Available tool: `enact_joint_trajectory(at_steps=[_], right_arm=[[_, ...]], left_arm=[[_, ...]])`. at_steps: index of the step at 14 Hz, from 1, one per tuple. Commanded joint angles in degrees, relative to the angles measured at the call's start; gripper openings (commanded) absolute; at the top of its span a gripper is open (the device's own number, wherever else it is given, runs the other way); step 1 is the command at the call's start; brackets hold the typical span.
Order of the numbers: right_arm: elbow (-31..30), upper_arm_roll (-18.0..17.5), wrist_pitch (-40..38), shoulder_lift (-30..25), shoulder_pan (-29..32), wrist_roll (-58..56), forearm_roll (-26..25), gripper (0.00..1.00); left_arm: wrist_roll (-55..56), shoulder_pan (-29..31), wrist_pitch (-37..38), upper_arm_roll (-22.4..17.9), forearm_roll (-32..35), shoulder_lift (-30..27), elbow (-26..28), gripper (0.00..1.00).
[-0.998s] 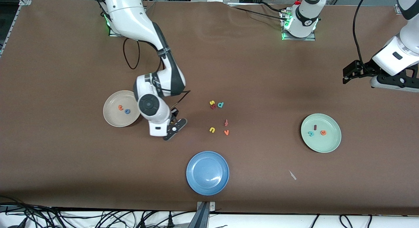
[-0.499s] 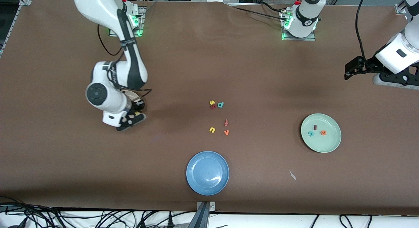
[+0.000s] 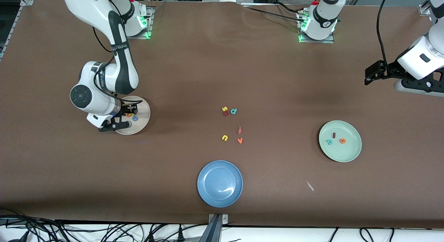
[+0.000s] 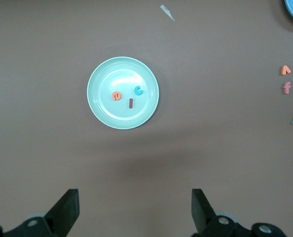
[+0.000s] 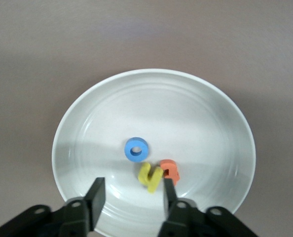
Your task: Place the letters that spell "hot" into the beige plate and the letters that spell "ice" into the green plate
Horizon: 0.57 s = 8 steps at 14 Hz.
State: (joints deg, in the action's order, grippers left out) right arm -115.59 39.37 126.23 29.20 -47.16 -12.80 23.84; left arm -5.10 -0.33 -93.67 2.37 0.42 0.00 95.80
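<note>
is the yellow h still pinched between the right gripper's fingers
No: in the right wrist view the yellow h lies in the beige plate beside the orange t, with the right gripper open above it.

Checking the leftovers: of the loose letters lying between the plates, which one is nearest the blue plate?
The yellow "n/u". It lies closest to the blue plate, just ahead of the orange "v" beside it; the others lie farther from the front camera.
</note>
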Motion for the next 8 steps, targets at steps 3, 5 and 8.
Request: enact_joint_trajectory(at_steps=[3,5,8], right_arm=[[8.5,-0.6,-7.3,1.5,-0.3,22.7,-0.3,1.00],[12.2,-0.6,-10.4,2.3,0.1,25.8,-0.3,1.00],[13.2,-0.3,-11.7,2.4,0.7,27.0,-0.2,1.00]], left_arm=[[0.4,-0.5,1.5,0.0,-0.2,0.8,-1.9,1.00],[0.4,-0.5,1.5,-0.1,-0.2,0.8,-2.0,1.00],[-0.1,-0.3,1.6,-0.2,-0.2,0.9,-2.0,1.00]])
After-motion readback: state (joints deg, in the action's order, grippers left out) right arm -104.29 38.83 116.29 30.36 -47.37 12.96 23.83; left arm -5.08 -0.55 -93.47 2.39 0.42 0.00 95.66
